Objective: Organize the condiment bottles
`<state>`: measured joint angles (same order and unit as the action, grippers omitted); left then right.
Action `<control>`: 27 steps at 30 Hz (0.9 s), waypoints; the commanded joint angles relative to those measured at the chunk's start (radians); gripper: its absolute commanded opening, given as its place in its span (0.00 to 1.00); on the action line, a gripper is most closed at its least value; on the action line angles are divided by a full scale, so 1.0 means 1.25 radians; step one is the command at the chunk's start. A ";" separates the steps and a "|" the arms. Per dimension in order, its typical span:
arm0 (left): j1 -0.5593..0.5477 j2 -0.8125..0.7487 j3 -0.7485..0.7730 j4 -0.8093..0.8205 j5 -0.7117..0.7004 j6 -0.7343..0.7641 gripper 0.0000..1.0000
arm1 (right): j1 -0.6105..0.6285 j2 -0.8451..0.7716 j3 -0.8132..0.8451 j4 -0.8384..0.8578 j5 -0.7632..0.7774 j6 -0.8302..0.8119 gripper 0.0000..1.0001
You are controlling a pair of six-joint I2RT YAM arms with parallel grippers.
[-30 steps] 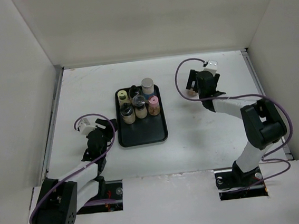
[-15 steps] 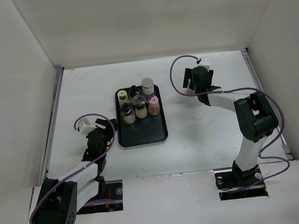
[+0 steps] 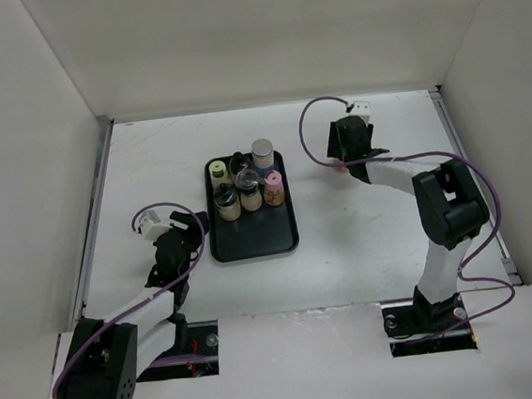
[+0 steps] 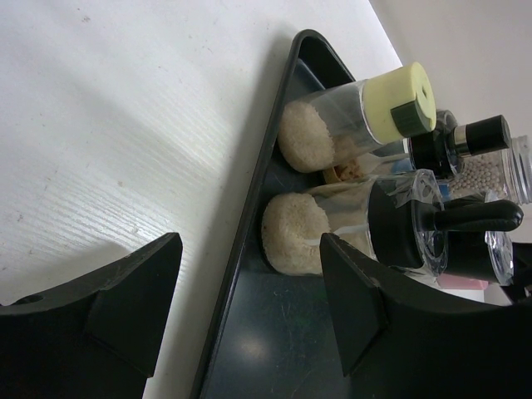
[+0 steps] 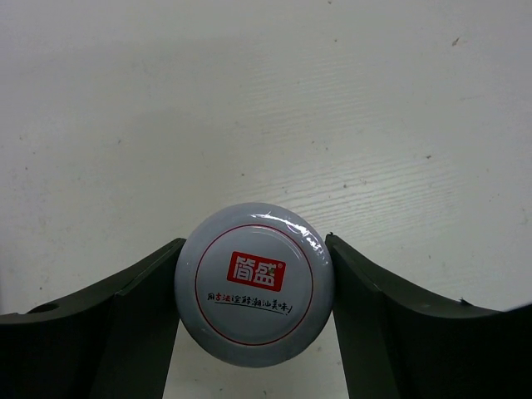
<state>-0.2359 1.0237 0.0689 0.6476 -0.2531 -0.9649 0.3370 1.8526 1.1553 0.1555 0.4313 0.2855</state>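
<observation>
Several condiment bottles (image 3: 246, 183) stand clustered at the back of a black tray (image 3: 254, 236). Close up I see a cream-capped bottle (image 4: 399, 100) and a black-capped one (image 4: 391, 224), both with pale powder. My left gripper (image 3: 190, 229) sits low at the tray's left rim (image 4: 241, 274), open (image 4: 249, 307), holding nothing. At the back right, one more bottle with a grey-white printed cap (image 5: 254, 284) stands on the table. My right gripper (image 5: 254, 291) is over it from above, both fingers (image 5: 141, 324) touching the cap's sides; from overhead the right gripper (image 3: 344, 157) hides nearly all of it.
White walls close in the table on the left, back and right. The front half of the tray floor (image 4: 274, 357) is bare. A purple cable (image 3: 311, 129) loops beside the right wrist.
The right arm has reached a little farther back and left, and its jaws have closed in from wide open onto the grey-white cap. The left arm has not moved.
</observation>
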 commanded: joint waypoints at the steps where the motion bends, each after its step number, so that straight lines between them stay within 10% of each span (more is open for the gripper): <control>1: 0.000 -0.014 0.021 0.037 -0.002 0.010 0.66 | 0.021 -0.061 -0.005 0.014 0.030 0.016 0.48; 15: 0.004 -0.032 0.014 0.033 -0.005 0.007 0.66 | 0.348 -0.395 -0.211 0.034 0.062 0.055 0.46; 27: 0.024 -0.049 0.010 0.015 -0.018 0.011 0.66 | 0.618 -0.114 0.006 0.096 0.048 0.028 0.47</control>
<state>-0.2161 0.9867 0.0689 0.6422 -0.2584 -0.9646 1.0824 1.6825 1.0309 0.1265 0.4648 0.3553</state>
